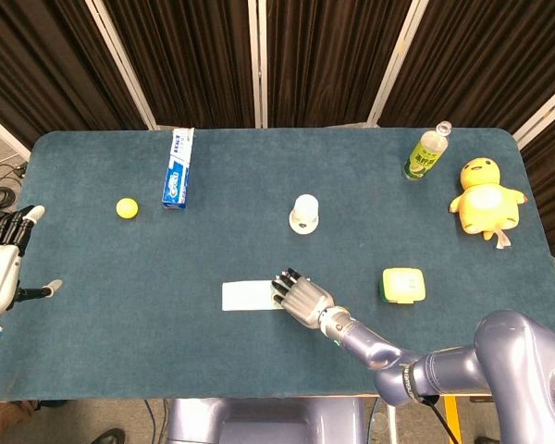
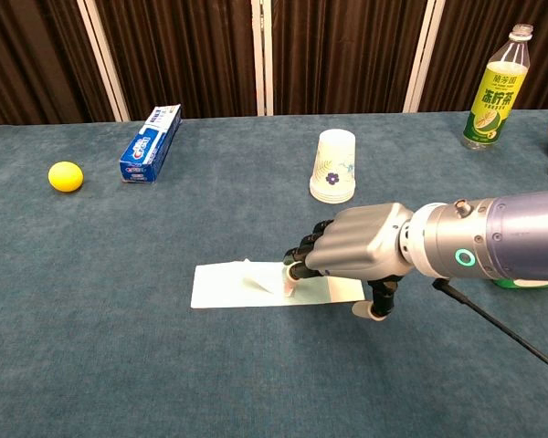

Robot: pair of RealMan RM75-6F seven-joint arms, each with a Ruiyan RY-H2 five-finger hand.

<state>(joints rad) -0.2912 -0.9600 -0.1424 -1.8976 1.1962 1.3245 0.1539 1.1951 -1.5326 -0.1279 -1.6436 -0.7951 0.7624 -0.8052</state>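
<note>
A pale rectangular paper sheet lies flat on the blue-green table near the front middle. My right hand rests palm down on the sheet's right end. Its bent fingertips press on the paper, and a small ridge of paper stands up just left of them. The thumb points down at the table off the sheet's right edge, apart from the fingers. My left hand hovers off the table's left edge with its fingers spread and nothing in it; the chest view does not show it.
An upside-down paper cup stands behind the right hand. A toothpaste box and a yellow ball lie far left. A green bottle, a duck plush and a yellow-green box are on the right.
</note>
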